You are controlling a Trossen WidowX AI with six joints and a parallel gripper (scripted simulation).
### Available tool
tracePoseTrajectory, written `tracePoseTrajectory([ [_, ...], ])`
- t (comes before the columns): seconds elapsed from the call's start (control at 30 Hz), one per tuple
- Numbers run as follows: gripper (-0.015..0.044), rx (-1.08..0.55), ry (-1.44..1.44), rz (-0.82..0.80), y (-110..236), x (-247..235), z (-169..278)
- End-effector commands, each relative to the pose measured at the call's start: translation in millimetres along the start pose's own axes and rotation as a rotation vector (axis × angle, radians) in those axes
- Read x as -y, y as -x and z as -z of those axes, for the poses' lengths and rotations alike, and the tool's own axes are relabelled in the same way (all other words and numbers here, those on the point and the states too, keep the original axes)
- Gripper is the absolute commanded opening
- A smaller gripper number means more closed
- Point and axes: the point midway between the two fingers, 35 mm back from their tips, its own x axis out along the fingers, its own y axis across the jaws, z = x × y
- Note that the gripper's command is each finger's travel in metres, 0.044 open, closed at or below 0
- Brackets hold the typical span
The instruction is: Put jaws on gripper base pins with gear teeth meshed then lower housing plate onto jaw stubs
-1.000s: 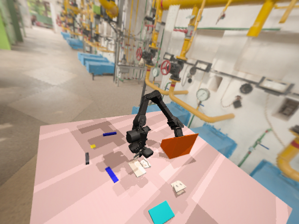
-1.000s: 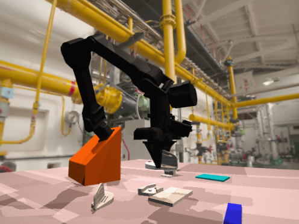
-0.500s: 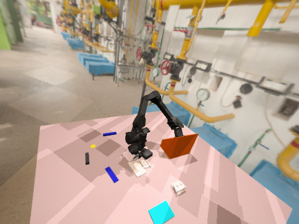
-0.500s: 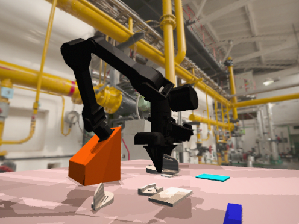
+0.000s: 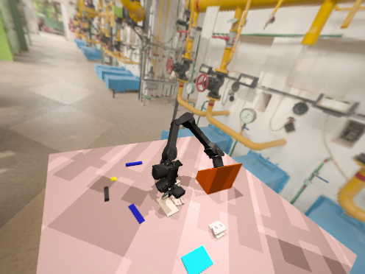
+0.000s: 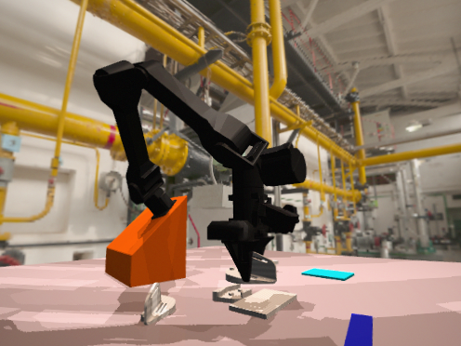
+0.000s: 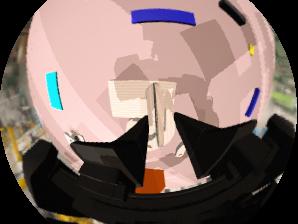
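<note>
My gripper (image 5: 170,193) points down, low over the pink table, and is shut on a grey jaw (image 6: 256,269) held on edge. In the wrist view the jaw (image 7: 158,112) shows as a thin upright strip between the fingers. A beige flat plate, which I take for the gripper base (image 6: 263,302), lies just in front of the fingers; it also shows in the top view (image 5: 167,207) and in the wrist view (image 7: 132,99). A second small grey part (image 6: 230,294) lies flat beside it. Another pale part (image 5: 217,228) lies apart, nearer the table's front, tilted up in the exterior view (image 6: 156,304).
An orange wedge block (image 5: 218,177) stands behind the gripper by the arm's base. A cyan tile (image 5: 196,259), a blue bar (image 5: 136,213), a second blue bar (image 5: 133,163), a black bar (image 5: 106,194) and a small yellow cube (image 5: 113,179) lie around.
</note>
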Motion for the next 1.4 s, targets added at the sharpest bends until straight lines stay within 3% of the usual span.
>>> tracePoseTrajectory([
  [0.0,0.0134,-0.01,0.009,0.006,-8,-1,4],
  [1.37,0.0134,-0.011,0.013,0.007,-23,0,5],
])
